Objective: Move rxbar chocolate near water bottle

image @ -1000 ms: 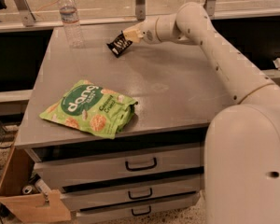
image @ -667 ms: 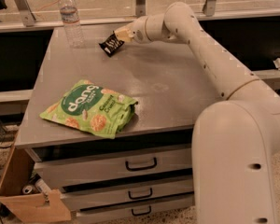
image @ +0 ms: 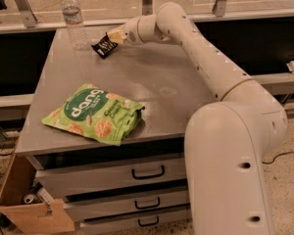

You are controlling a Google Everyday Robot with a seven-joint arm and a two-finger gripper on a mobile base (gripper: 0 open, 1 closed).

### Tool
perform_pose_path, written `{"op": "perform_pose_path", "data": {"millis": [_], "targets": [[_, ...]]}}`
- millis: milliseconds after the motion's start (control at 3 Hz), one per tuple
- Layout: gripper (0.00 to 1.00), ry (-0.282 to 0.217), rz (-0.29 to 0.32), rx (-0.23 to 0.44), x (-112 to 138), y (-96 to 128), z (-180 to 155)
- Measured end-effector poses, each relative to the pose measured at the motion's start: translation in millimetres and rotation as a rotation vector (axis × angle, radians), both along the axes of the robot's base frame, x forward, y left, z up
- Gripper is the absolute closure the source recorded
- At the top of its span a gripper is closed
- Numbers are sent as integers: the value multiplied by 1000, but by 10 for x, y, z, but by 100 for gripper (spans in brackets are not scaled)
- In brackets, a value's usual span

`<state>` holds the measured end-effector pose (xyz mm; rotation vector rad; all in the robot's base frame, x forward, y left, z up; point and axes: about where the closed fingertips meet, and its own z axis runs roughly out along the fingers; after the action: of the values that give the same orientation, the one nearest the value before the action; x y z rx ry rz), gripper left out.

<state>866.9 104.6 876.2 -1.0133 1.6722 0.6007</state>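
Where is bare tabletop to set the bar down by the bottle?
Bare strip beside the water bottle, below the rxbar chocolate in the gripper. Wider bare tabletop between gripper and dang chip bag. Tightest at the bottle's corner.

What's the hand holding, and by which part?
The hand, beside the water bottle at the table's back, grips the chocolate bar by its upper right end.

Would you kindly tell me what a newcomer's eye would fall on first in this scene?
The big white robot arm dominates, reaching from the lower right across the grey table. Its gripper, near the table's far edge, has its jaws closed on the rxbar chocolate, which is held tilted just right of the water bottle. The bright green dang bag lies at the front left.
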Motion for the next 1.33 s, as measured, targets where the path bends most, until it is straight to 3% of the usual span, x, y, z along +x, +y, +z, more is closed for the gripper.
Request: {"op": "perform_pose_path", "data": {"millis": [333, 1333], "targets": [[85, 6, 7, -3, 31, 142, -36], [16, 20, 20, 12, 76, 350, -71]]}}
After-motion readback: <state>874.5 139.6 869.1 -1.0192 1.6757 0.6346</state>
